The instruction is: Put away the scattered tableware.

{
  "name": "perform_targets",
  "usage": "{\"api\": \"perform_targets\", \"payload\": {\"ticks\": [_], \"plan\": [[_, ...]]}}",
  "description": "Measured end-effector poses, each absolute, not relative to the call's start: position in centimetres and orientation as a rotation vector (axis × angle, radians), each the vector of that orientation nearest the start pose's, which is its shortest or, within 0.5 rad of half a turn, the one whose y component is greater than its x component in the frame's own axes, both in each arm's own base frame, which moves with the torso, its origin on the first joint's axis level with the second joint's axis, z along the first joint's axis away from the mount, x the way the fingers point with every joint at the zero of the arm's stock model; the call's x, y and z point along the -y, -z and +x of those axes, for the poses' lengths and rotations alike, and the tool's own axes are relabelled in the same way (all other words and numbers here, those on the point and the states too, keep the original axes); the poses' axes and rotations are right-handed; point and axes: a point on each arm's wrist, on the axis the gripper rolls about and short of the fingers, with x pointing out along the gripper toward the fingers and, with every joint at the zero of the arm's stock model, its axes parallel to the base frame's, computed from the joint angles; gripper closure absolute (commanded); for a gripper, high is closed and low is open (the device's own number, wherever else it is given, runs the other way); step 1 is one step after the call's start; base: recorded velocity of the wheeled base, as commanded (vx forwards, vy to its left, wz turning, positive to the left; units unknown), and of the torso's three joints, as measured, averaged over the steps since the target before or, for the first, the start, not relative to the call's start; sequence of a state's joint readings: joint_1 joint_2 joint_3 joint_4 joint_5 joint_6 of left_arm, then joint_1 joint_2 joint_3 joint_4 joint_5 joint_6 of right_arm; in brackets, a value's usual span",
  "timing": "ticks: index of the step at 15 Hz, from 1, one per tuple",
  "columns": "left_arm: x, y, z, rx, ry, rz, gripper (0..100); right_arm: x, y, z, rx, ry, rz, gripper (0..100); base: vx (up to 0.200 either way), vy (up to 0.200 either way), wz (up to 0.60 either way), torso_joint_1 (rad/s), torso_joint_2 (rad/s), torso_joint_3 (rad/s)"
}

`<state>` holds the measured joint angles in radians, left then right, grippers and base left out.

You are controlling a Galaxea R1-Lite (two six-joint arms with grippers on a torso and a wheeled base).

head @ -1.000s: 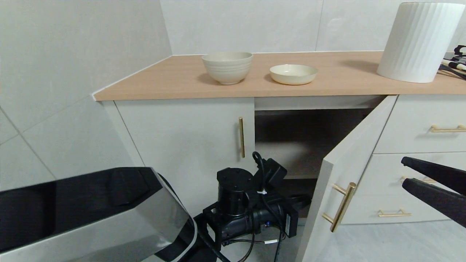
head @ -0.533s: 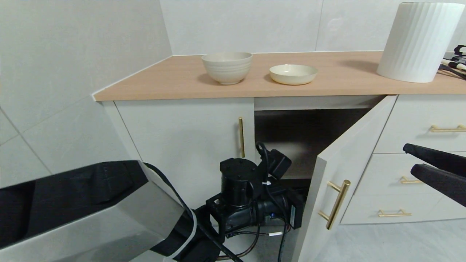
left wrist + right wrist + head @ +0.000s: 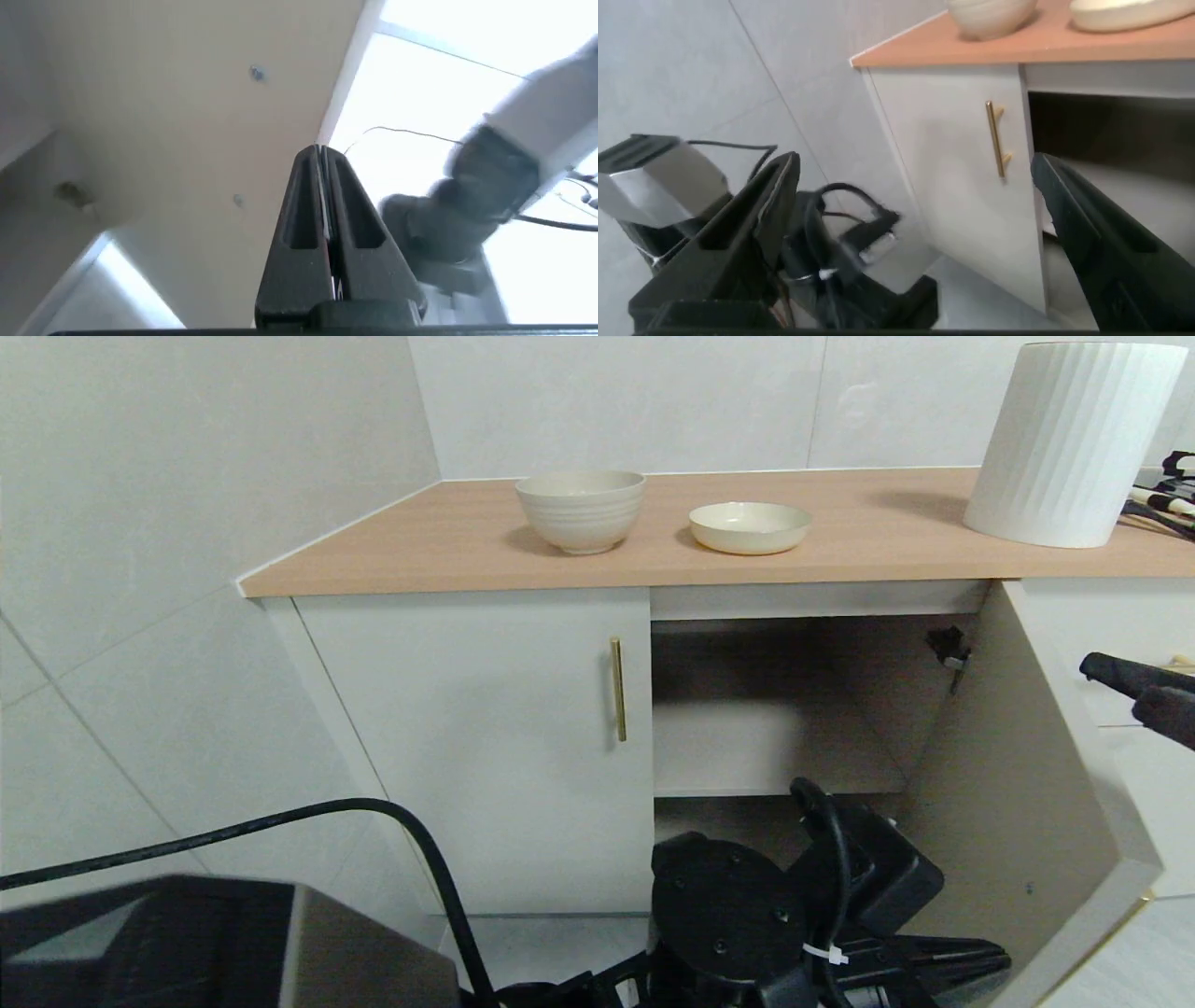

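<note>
One bowl (image 3: 581, 509) and dish (image 3: 750, 525) on counter (image 3: 420, 551) — right pincer (image 3: 1116, 686) half cut off.

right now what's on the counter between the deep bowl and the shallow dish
Nothing: the head view shows bare countertop between the deep bowl and the shallow dish.

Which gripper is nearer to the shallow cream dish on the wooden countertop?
Probably right: the right gripper hangs below the shallow cream dish, off to its right; the left gripper sits far lower, beside the open cabinet door.
</note>
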<state>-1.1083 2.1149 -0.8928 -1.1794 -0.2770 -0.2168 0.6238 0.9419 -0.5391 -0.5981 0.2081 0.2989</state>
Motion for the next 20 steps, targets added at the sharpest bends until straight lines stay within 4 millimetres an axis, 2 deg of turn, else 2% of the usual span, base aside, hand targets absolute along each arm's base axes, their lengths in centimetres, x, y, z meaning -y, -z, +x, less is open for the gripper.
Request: {"api": "perform_targets", "payload": {"ticks": [5,8,10,13,16,18,20], "plan": [[32.1,-12.7,18.8,-0.162,1.287,-0.178,100,-7.1,-26.3,9.0,0.064,-0.851,0.321,0,0.0,0.0,0.0,0.0,0.0,0.0],[27.5,-13.3,21.6,-0.157,1.131,-0.182,100,-7.7,-25.5,9.9,-0.006,-0.837,0.308,0,0.0,0.0,0.0,0.0,0.0,0.0],[23.2,-14.0,22.7,-0.141,0.999,-0.18,100,-8.3,-25.1,10.7,-0.047,-0.83,0.299,0,0.0,0.0,0.0,0.0,0.0,0.0],[16.9,-14.8,22.8,-0.114,0.83,-0.153,100,-9.4,-25.6,12.6,-0.073,-0.813,0.291,0,0.0,0.0,0.0,0.0,0.0,0.0],[10.7,-15.7,22.5,-0.087,0.636,-0.153,100,-10.6,-26.2,15.7,-0.092,-0.767,0.283,0,0.0,0.0,0.0,0.0,0.0,0.0],[8.2,-16.2,21.8,-0.105,0.545,-0.152,100,-11.2,-26.5,18.0,-0.092,-0.718,0.26,0,0.0,0.0,0.0,0.0,0.0,0.0],[7.3,-16.6,21.5,-0.149,0.508,-0.15,100,-11.1,-26.5,20.0,-0.092,-0.609,0.25,0,0.0,0.0,0.0,0.0,0.0,0.0]]}}
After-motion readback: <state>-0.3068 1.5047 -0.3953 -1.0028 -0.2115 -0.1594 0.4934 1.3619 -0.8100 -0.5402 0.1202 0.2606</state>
